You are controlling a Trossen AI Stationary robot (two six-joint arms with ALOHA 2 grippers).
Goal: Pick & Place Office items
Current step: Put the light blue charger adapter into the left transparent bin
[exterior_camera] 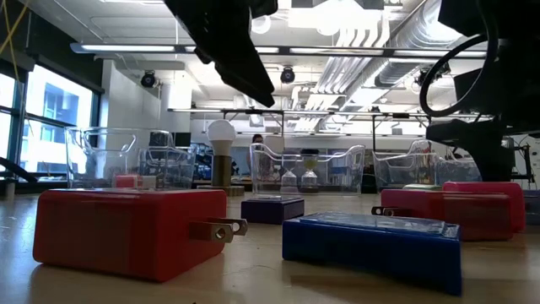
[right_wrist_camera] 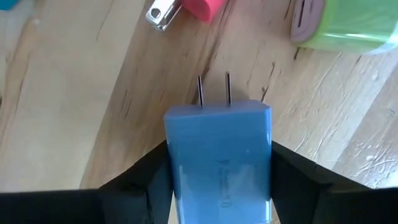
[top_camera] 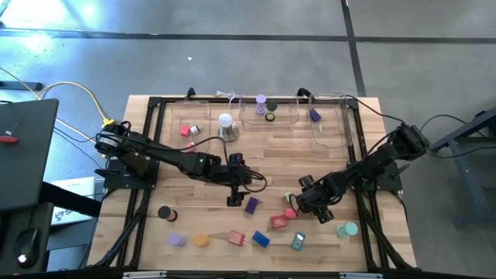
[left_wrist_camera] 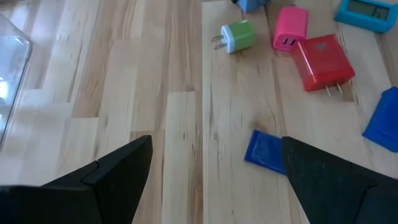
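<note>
a wooden desk point(top_camera: 256, 155) seen from above, with two dark robot arms reaching toward its middle. the left gripper point(top_camera: 235, 180) hangs over bare wood near the desk's centre, its fingers point(left_wrist_camera: 115, 177) spread wide with nothing between them; a purple block point(top_camera: 251, 205) lies just beside it, toward the near edge. the right gripper point(top_camera: 311, 203) is lower on the right side of the desk, and its wrist view shows its two fingers pressed against both sides of a light blue plug block point(right_wrist_camera: 219, 155) whose two metal prongs point away from the gripper; whether the block is lifted off the wood or resting on it is hard to tell. close around this gripper lie a green plug block point(right_wrist_camera: 348, 25), a pink block point(top_camera: 289, 213) and a red block point(top_camera: 279, 222). along the near edge sit more office items: a black roll point(top_camera: 163, 211), a lilac roll point(top_camera: 176, 239), an orange roll point(top_camera: 201, 240), a red plug block point(top_camera: 236, 238), a blue block point(top_camera: 260, 239), a small teal piece point(top_camera: 299, 241) and a teal roll point(top_camera: 348, 229). at the far edge stand clear trays point(top_camera: 268, 113); the left one holds a red piece point(top_camera: 186, 130), the middle one a lilac roll and a dark roll, and the right one a purple piece point(top_camera: 315, 115). a white dome point(top_camera: 226, 122) on a metal base stands between the left and middle trays.
</note>
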